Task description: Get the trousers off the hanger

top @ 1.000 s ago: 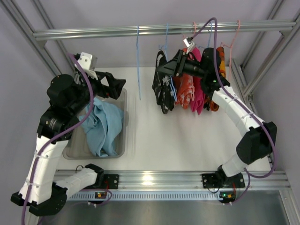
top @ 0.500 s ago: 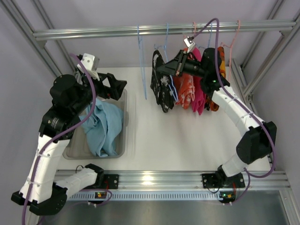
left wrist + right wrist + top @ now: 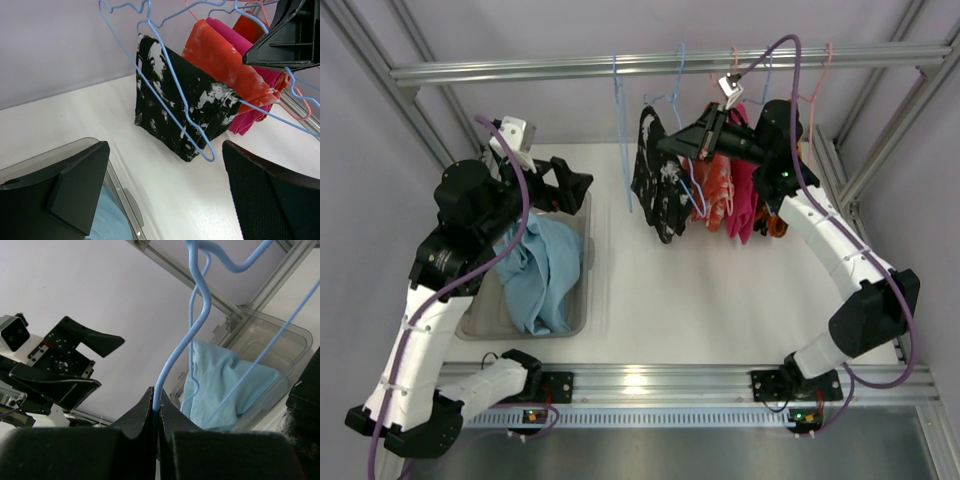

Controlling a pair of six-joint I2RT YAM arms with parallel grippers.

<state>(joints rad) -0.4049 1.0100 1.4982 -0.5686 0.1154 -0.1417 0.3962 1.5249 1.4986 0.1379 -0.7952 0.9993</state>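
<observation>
Black-and-white trousers (image 3: 185, 107) draped over the blue hanger (image 3: 187, 337), hanging below the rail (image 3: 520, 70). Right fingers (image 3: 135, 422) pressed together on that hanger's wire, just under the rail. Left fingers (image 3: 75, 195) spread wide, holding nothing, toward the rail's left end, over a clear bin (image 3: 586, 300) of pale blue cloth (image 3: 540, 270) on the bench (image 3: 700, 290).

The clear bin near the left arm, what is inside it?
A crumpled light blue cloth lies in the clear bin. Anything beneath the cloth is hidden.
</observation>
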